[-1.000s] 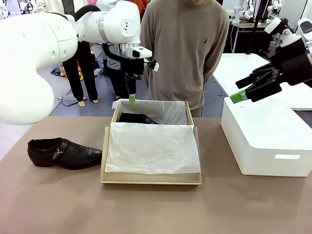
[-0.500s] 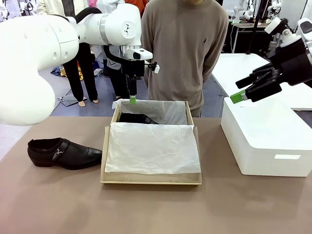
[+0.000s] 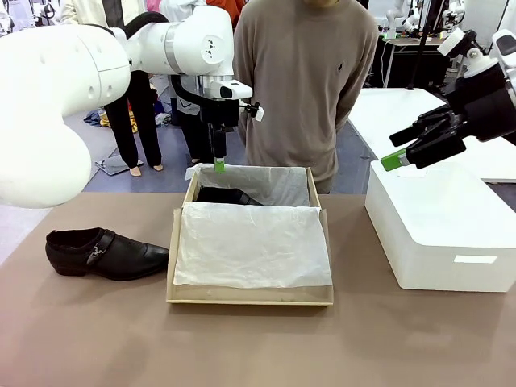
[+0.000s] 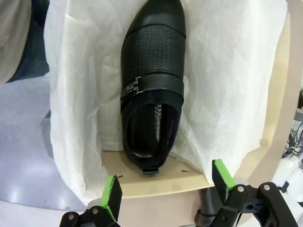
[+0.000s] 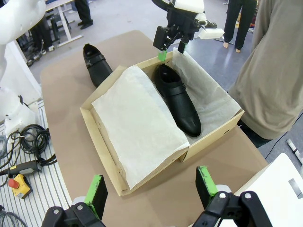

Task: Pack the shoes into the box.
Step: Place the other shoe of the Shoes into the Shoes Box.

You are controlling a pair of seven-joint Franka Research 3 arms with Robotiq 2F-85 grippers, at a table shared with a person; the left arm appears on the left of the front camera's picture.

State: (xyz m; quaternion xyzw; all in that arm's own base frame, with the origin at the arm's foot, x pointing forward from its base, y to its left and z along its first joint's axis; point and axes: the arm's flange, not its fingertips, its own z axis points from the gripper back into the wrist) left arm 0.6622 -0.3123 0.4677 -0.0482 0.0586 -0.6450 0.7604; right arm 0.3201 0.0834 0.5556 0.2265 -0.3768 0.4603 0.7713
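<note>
One shoe (image 3: 105, 254) outstanding.
It is laid toe towards the box (image 3: 250, 297), nearer the left pincer (image 3: 218, 165); that and the right pincer (image 3: 399, 159) are spread apart.

Your table (image 3: 81, 339): brown, matte top, spanning full width of front view. Three things rest directly on it.

Middle: tan cardboard shoebox (image 3: 250, 297), open on top, white tissue lining inside, back wall toward person's side.

Left of shoebox: single black dress shoe (image 3: 105, 254), upright on sole, toe pointing right, buckle strap facing robot side. Toe tip reaches shoebox's left wall; you can't tell contact from here.

Right: white block-shaped box (image 3: 439, 234), near shoebox but apart, cut off by picture's right edge.
</note>
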